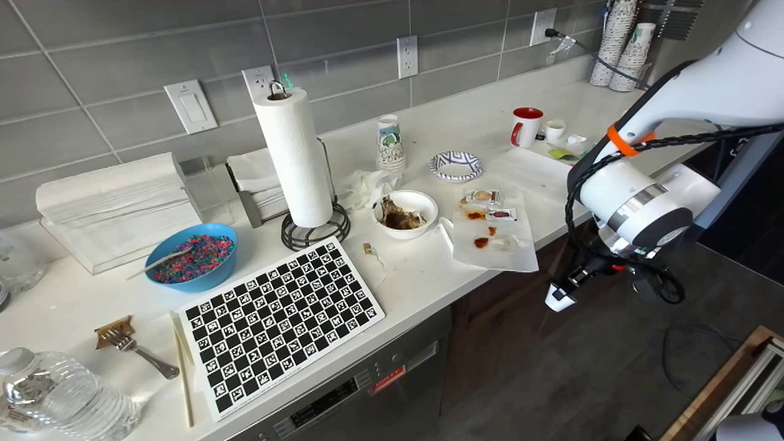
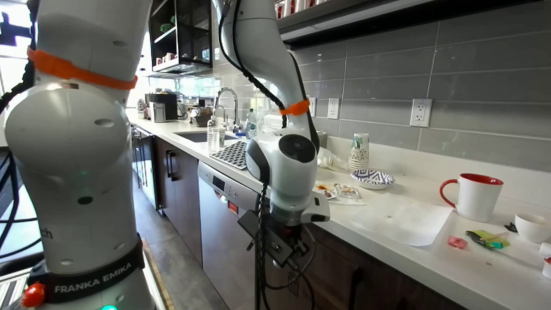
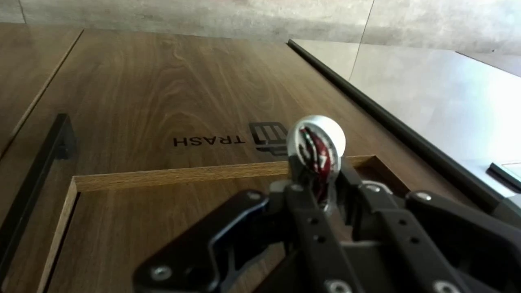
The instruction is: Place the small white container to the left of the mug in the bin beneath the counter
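While hanging low past the near edge of the counter (image 1: 422, 282), gripping the small white container (image 1: 558, 299) at the tips of the gripper (image 3: 321, 189). Pinching it with jaws closed on its sides. Holding it tilted, lower than the counter surface, well apart from the mug (image 1: 530, 130). Showing glossy dark red within its round rim in the wrist view. Overlapping the wood-edged recess (image 3: 183, 173) of the trash cabinet (image 3: 195, 89) there; probably hanging outside it, though hard to judge. Reading TRASH lettering (image 3: 209, 141) and a bin icon (image 3: 268, 138) on that cabinet, plus seeing a black handle (image 3: 36, 175) to the right and the dishwasher (image 2: 228, 254) to the left, facing the counter.

Up top, seeing the mug upright on the far side, red inside, with its handle pointing left. Finding a small white dish (image 1: 555, 129) just right of the mug, a paper sheet (image 2: 400, 219) nearer, and a patterned bowl (image 1: 456, 166) farther left in both exterior views.
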You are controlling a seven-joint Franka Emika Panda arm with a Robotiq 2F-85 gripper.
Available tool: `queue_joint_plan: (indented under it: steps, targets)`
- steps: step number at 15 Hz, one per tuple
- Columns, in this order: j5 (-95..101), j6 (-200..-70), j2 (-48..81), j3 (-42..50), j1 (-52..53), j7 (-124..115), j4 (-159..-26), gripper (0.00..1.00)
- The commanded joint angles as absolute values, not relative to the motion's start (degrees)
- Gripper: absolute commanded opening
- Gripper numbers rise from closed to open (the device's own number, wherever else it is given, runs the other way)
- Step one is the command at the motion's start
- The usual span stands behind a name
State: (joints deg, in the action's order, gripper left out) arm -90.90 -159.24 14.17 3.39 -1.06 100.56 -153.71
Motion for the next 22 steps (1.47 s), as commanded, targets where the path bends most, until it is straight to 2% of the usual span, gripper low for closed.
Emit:
queue_joint_plan:
  steps: [1, 10, 14, 15, 20, 21, 22]
  targets:
    - [-98.8, -154.7, 21.0, 3.6, -2.9, 109.1, -149.2, 0.05]
    - [-117.7, -147.4, 32.4, 4.7, -4.6, 124.7, -142.0, 0.05]
    - [-124.1, -137.2, 37.2, 9.3, -2.8, 126.2, -140.3, 0.05]
    - [-121.3, -140.1, 33.8, 9.9, -0.9, 124.2, -142.2, 0.21]
    - [-122.3, -137.0, 36.6, 10.9, -1.1, 124.3, -140.9, 0.21]
    - [-122.3, -137.0, 36.6, 10.9, -1.1, 124.3, -140.8, 0.05]
    - [-123.6, -136.2, 36.8, 11.1, -1.2, 125.0, -140.4, 0.05]
